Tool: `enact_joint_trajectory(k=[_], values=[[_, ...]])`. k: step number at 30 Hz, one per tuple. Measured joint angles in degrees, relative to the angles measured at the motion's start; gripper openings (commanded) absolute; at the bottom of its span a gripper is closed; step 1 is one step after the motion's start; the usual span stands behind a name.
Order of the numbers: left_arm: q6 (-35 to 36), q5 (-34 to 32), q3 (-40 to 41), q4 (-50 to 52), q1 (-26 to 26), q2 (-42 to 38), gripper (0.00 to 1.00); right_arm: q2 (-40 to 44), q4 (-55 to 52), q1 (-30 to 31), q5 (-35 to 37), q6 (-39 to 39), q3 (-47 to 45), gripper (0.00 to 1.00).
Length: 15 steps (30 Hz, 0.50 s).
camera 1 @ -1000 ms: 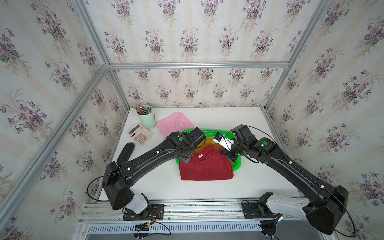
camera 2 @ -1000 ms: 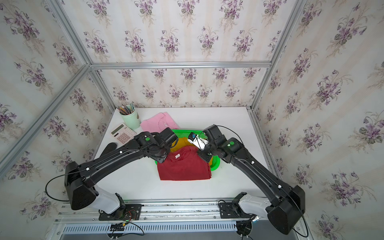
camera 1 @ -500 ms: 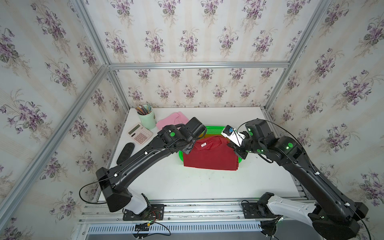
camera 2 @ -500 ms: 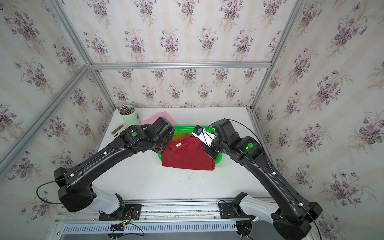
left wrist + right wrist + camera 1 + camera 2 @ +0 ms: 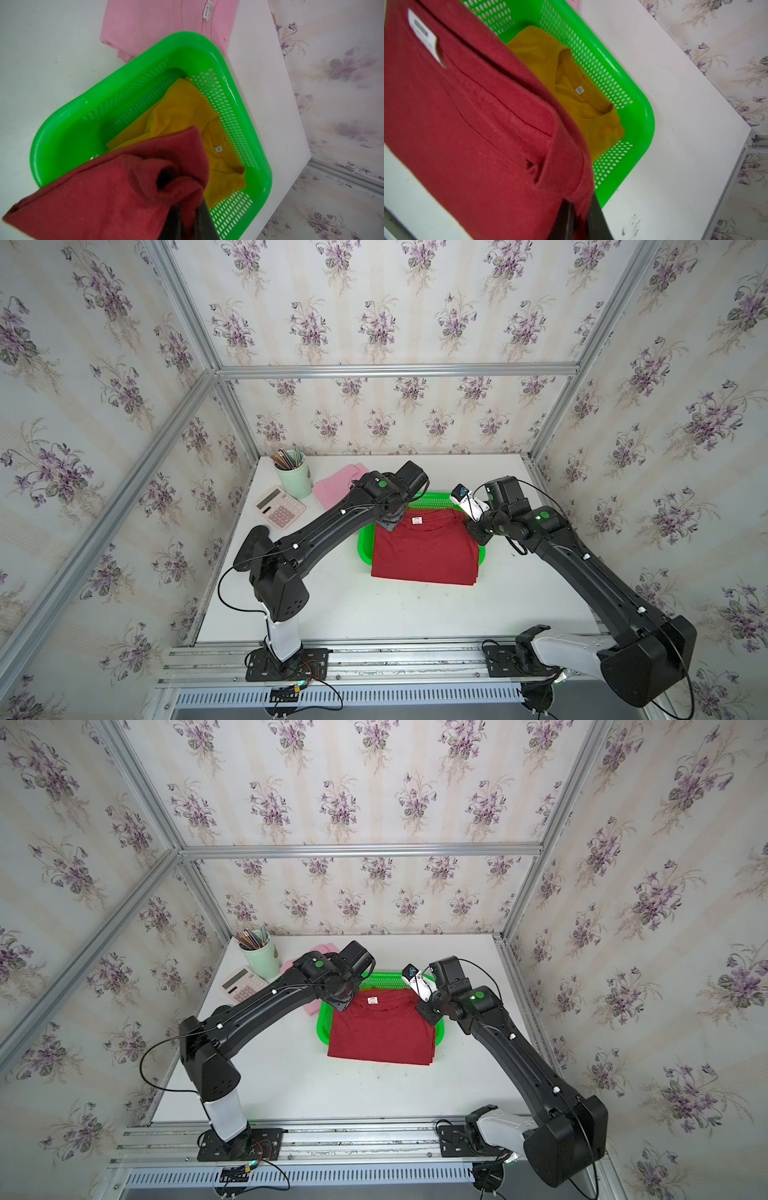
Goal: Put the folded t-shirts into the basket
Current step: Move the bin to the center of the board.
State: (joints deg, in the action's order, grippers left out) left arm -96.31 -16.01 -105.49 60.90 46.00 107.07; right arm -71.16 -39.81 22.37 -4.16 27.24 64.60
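A dark red folded t-shirt (image 5: 424,549) (image 5: 380,1029) hangs over the green basket (image 5: 365,537) (image 5: 322,1021), held at its two far corners. My left gripper (image 5: 392,522) (image 5: 188,207) is shut on the corner by the neck label. My right gripper (image 5: 473,531) (image 5: 580,209) is shut on the opposite corner. The red cloth (image 5: 104,187) (image 5: 467,124) droops past the basket's near rim. A mustard yellow t-shirt (image 5: 182,110) (image 5: 571,83) lies inside the basket (image 5: 207,47) (image 5: 639,116). A light pink t-shirt (image 5: 332,487) (image 5: 155,20) lies on the table behind the basket's left corner.
A pale green cup of pencils (image 5: 294,475) and a calculator (image 5: 280,508) stand at the table's back left. Papered walls and metal rails close in the table on three sides. The table's right edge (image 5: 726,116) runs near the basket.
Both grippers have carried the red t-shirt farther back over the basket, so it still hangs over the basket and covers the yellow shirt from above.
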Motion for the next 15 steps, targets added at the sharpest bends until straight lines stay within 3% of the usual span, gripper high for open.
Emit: enact_joint_trajectory(k=[8,15], values=[[2.8,3.7,0.7,-4.7,-4.1,9.2,0.0,-7.1,9.6,-2.8,-1.4,1.0,-2.8,0.0],[3.3,5.2,3.8,-7.1,-4.7,10.4,0.0,-9.5,16.0,-3.1,-1.8,0.8,-7.3,0.0]])
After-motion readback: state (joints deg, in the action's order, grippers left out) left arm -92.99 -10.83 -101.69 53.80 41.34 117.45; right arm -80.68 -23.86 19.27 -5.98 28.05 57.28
